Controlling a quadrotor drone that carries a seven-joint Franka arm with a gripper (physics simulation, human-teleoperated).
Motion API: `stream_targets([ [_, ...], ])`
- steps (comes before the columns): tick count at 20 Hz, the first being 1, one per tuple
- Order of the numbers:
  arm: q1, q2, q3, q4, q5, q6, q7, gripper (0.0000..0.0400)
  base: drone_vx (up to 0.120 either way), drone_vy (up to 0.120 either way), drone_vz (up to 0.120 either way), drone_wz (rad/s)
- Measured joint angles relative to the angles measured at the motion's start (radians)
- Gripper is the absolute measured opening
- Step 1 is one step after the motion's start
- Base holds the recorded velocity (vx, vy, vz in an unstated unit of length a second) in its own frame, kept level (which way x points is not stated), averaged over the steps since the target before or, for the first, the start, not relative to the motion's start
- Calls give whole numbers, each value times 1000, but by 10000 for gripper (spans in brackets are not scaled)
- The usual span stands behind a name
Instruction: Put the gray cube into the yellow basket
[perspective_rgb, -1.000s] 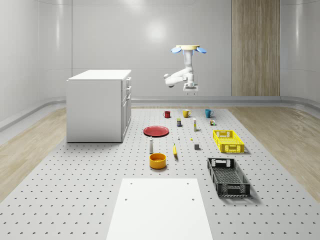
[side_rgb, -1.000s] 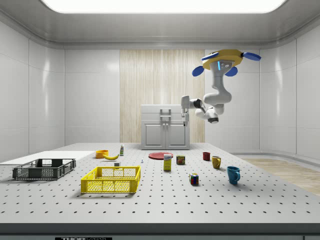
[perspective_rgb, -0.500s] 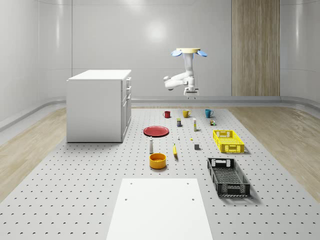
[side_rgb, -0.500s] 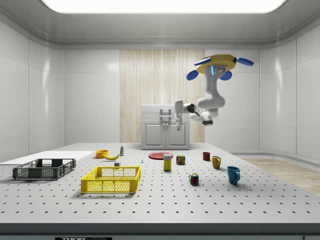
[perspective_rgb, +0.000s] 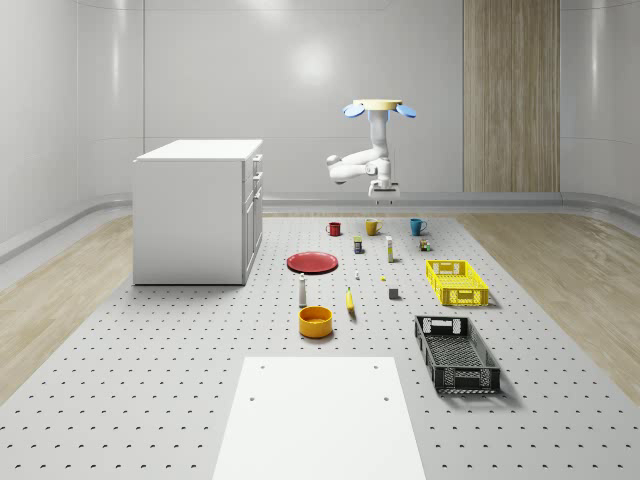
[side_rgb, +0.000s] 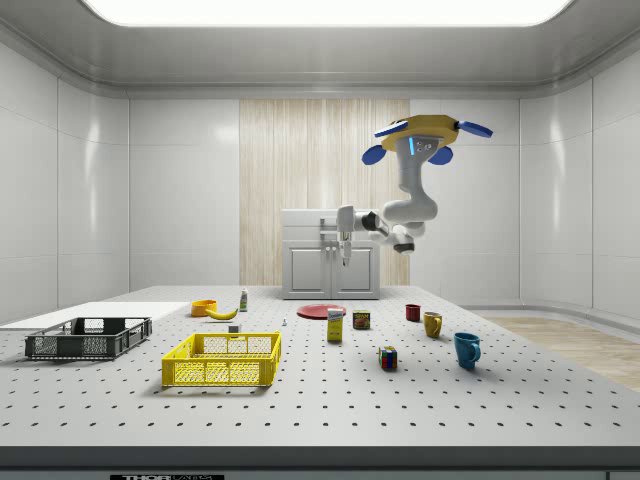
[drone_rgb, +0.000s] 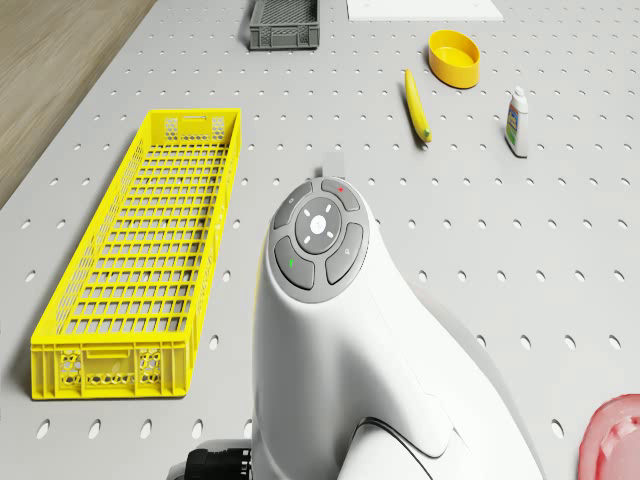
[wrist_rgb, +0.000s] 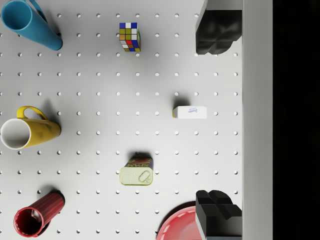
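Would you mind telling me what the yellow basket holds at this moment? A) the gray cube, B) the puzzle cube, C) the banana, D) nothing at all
D: in the drone view the yellow basket shows only its bare mesh floor, and in the whole-scene view the gray cube sits on the table beside the basket, while the drone hovers high above the mugs with the gripper empty.
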Motion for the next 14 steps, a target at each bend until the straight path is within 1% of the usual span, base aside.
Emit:
stream_targets([
  [14, -16, -56, 14, 3, 27, 52, 14, 400, 120, 0, 0, 0],
])
